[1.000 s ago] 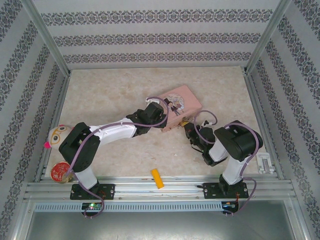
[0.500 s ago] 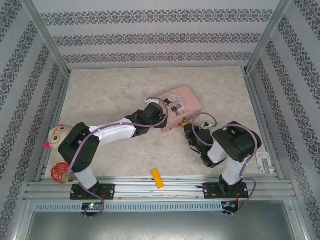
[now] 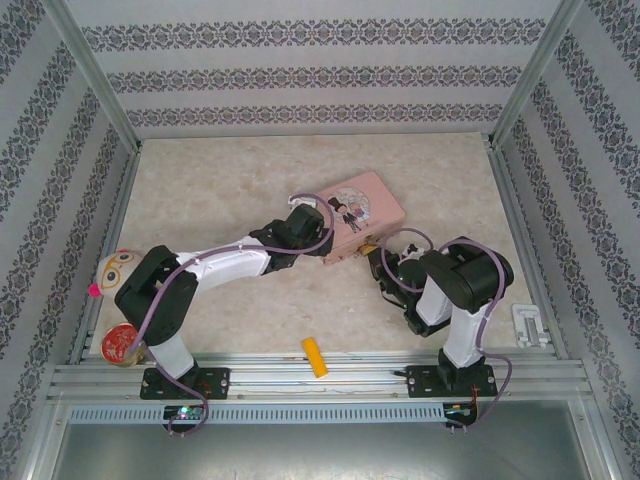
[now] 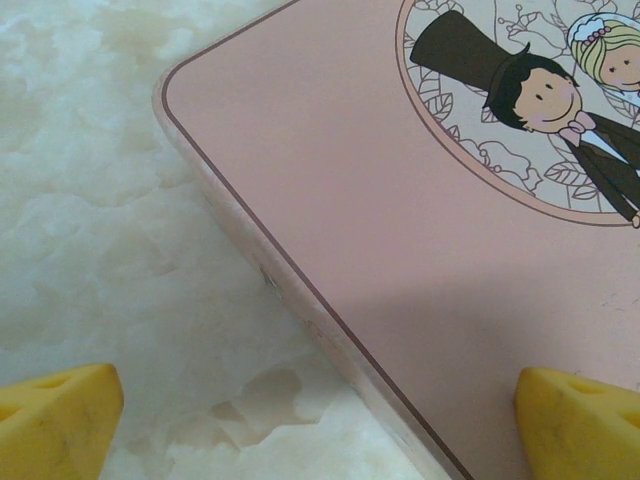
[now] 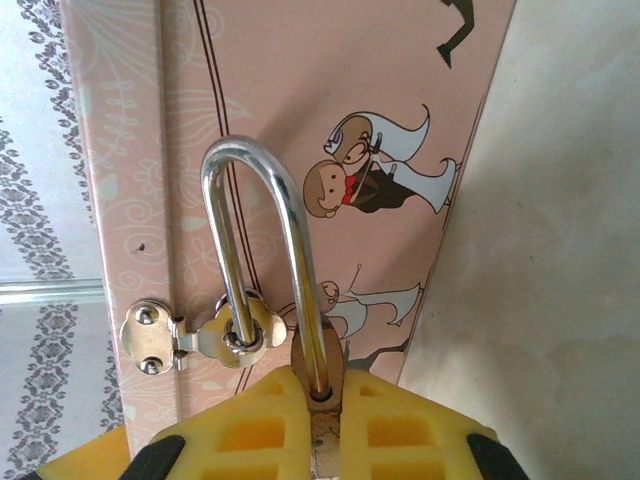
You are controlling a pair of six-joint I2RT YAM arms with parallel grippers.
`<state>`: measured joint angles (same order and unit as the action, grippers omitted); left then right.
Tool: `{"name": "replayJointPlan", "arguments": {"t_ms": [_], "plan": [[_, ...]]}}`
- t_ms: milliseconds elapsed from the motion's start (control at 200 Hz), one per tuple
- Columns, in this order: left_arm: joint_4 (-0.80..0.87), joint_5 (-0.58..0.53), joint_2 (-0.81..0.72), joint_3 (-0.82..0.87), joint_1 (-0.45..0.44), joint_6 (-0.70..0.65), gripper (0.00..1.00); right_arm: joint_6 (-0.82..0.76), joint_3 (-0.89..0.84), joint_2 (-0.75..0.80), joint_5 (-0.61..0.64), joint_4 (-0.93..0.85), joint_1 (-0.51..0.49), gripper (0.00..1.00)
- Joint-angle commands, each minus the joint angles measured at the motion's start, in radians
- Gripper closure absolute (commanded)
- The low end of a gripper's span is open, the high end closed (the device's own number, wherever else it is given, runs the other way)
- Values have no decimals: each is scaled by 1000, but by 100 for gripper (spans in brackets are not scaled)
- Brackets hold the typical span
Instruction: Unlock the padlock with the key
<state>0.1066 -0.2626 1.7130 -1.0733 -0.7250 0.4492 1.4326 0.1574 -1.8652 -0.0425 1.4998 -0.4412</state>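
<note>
A: Starting big: seeing the pink tin (image 3: 380,205) flat on the surface (image 3: 220,180). Step in hand?

B: Looks like working the lock itself, not fetching anything. Seeing the left gripper (image 3: 318,226) at the tin's near-left corner, spread as wide as it goes and clasping nothing, with one pad (image 4: 55,420) off the tin's edge and the other over the lid. Probably there to steady the tin.

A: And on the tin's near side wall?

B: Seeing the right gripper (image 5: 320,400) pinched tight on the padlock (image 5: 300,260), right at the top of the brass body. Hanging there from the tin's hasp (image 5: 200,335), with the shackle (image 5: 225,250) threaded through the hasp's ring.

A: The key?

B: Cannot tell; possibly under the padlock body, hidden by the right gripper. Cannot tell either whether the shackle is sprung.

A: Next move?

B: Calls for a small twist of the key, then a gentle pull on the body away from the tin. Needs the tin held firm meanwhile.
</note>
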Motion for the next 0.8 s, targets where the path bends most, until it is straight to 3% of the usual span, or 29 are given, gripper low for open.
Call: {"name": "replayJointPlan", "arguments": {"t_ms": [0, 155, 255, 415, 530, 705, 795], "plan": [[117, -36, -8, 18, 24, -17, 1, -45, -45, 3, 75, -195, -4, 87], [120, -36, -10, 11, 24, -20, 1, -67, -31, 21, 81, -207, -7, 87], [121, -36, -8, 8, 25, -20, 1, -81, -9, 31, 73, -241, -12, 100], [126, -35, -12, 0, 25, -27, 1, -83, -9, 103, 126, -396, -35, 100], [128, -37, -19, 0, 25, -29, 1, -113, 12, 227, 169, -625, -50, 100], [128, -37, -27, 2, 27, -27, 1, -241, 162, 495, 302, -1220, -87, 99], [124, -32, -30, 8, 27, -19, 1, -298, 219, 580, 333, -1351, -76, 97]]}}
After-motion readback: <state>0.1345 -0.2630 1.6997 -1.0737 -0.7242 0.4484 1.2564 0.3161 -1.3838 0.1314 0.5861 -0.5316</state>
